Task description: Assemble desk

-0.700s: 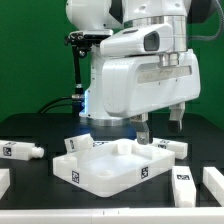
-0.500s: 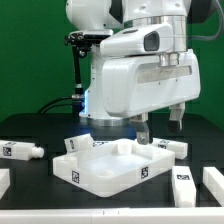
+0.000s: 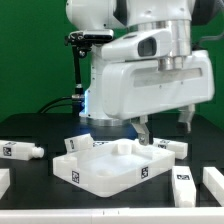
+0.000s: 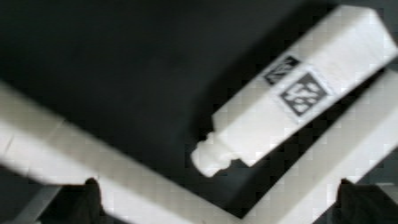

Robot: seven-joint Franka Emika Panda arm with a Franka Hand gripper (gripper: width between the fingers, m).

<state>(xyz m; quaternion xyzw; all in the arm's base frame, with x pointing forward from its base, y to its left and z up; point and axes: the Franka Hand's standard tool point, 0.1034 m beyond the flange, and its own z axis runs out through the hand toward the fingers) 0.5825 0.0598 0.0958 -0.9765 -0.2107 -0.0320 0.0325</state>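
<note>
The white desk tabletop (image 3: 100,168) lies rim-up in the middle of the black table, with tags on its front rim. My gripper (image 3: 163,124) hangs open and empty well above the table, to the tabletop's right in the exterior view. In the wrist view my gripper (image 4: 214,205) is open, and its dark fingertips (image 4: 80,200) straddle the corner of a white frame on the table. A tagged white leg (image 4: 294,90) with a peg end lies on the table just beyond that corner. It also shows in the exterior view (image 3: 170,147).
More white legs lie around: one at the exterior view's left (image 3: 20,152), one at the front right (image 3: 185,186) (image 3: 213,181). A thin white strip (image 3: 110,214) lies along the front. The big arm body fills the space above the tabletop.
My hand has shifted a little toward the exterior view's right. The fingers stay open, and no parts have moved.
</note>
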